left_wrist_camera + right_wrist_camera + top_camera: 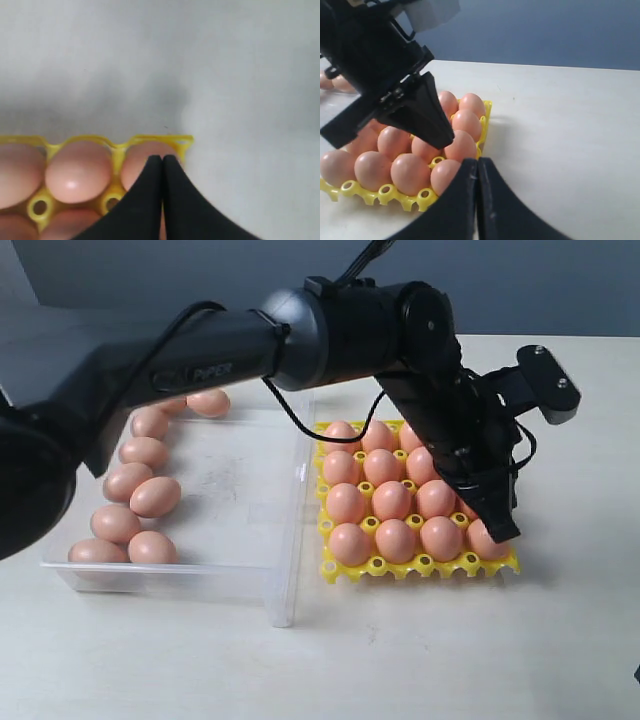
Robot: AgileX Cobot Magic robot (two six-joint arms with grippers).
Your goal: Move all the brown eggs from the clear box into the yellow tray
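pale desk (420, 670) in front. right tool (477, 166) pressed together, empty. bright yellow plastic grid tray (420, 566) looks ~full; left tool (162, 159) pressed together, empty, tips over its front-right corner egg, contact unclear. large clear plastic box (285, 570) holds remaining smooth orange-brown oval eggs (155, 496) along left wall. eggs: light, stiff shell, fragile, slick, so pinch across the mid-belly w/ low force.
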